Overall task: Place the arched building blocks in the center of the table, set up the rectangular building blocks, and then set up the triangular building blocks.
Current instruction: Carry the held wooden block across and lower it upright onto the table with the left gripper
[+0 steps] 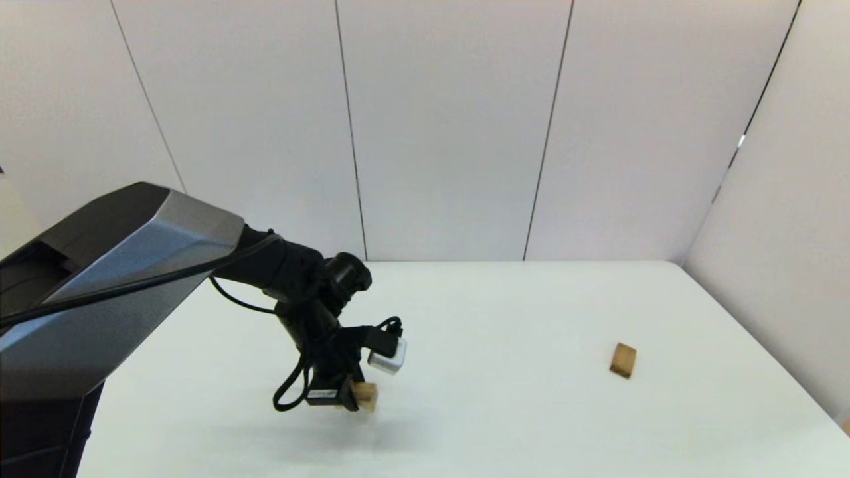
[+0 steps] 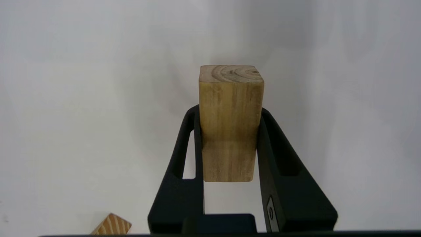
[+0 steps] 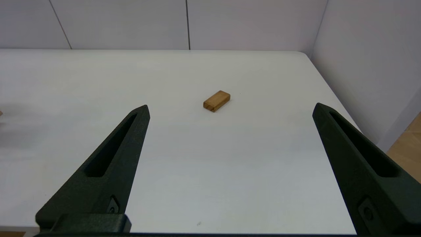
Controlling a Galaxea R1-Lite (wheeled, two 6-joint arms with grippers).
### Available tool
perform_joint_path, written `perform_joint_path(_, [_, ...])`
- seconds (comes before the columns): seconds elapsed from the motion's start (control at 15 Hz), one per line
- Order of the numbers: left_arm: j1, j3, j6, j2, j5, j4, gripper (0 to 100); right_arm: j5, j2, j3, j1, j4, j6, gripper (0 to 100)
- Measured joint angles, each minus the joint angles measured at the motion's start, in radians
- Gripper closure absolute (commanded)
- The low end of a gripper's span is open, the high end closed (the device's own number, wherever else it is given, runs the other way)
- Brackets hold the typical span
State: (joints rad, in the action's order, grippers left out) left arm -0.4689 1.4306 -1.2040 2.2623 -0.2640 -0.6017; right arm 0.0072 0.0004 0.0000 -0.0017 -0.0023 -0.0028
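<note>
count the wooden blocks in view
3: arch block held in the left pincer, brown slab lying on the table's right, striped wedge near the left pincer.

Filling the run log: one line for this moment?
left gripper: shut on arch block, low over table | right gripper: open, idle | flat block: lying right | wedge: near left gripper

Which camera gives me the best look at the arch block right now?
The left wrist view: the arch block sits mid-frame, clamped between the left gripper fingers. In the head view only a corner of it shows past the gripper. The right wrist view doesn't clearly show it.
</note>
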Motion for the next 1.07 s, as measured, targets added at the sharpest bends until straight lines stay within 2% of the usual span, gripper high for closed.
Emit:
perform_joint_path(0.53, [-0.237,0.156,0.356,0.014,0.038,-0.032,100,0.000,0.000,0.000,0.000,0.000,0.000,0])
perform_joint_path(0.8, [-0.288,0.283,0.465,0.066,0.055,-0.081,100,-0.001,0.000,0.000,0.000,0.000,0.000,0])
perform_joint_path(1.07, [-0.312,0.469,0.494,0.151,0.064,-0.174,100,0.000,0.000,0.000,0.000,-0.001,0.000,0])
